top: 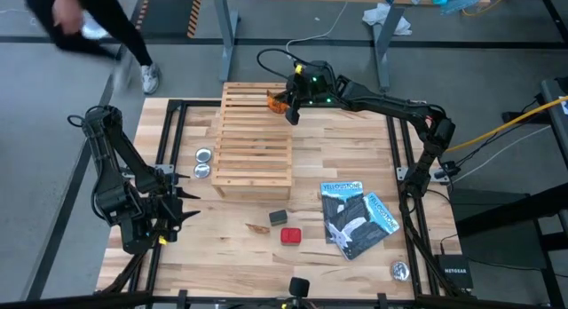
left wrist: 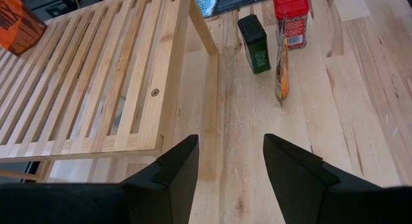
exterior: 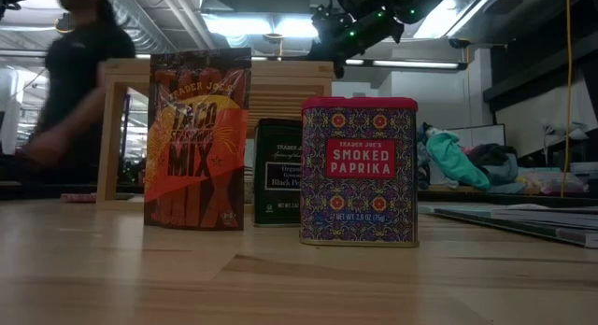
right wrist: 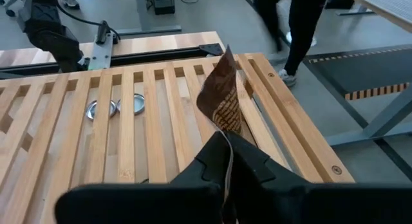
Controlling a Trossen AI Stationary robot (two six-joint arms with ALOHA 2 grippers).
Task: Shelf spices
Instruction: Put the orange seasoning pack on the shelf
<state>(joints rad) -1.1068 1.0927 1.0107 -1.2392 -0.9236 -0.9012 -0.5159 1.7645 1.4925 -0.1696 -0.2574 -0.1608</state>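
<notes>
Spices sit in two places. Right end effector (top: pixel 292 105), in the upper middle of the high view, is clenched on an orange-brown packet (top: pixel 278 100) and holds it over the far right corner of the shelf (top: pixel 253 136). In the right wrist view the packet (right wrist: pixel 222 98) sticks up from between the dark fingers (right wrist: pixel 257 163), and the shelf slats (right wrist: pixel 129 127) lie under it. Two round silver tins (right wrist: pixel 118 107) show through the slats there.

Left end effector (top: pixel 182 207) is at the lower left of the high view, high over the surface (top: pixel 231 247), beside the near left corner of the shelf. Its fingers (left wrist: pixel 174 176) stand apart with nothing between them, well apart from the spices.

Three more spices stand on the surface in the lower middle of the high view, just in front of the shelf: a dark box (top: pixel 279 217), a red box (top: pixel 291 235) and another packet (top: pixel 259 227). In the low view they stand upright in a row: the taco mix packet (exterior: pixel 198 138), the dark box (exterior: pixel 277 171) behind, and the red paprika box (exterior: pixel 359 171).

Two booklets (top: pixel 355 216) lie to the right of them. A person (top: pixel 89 25) is in the upper left, off the surface
</notes>
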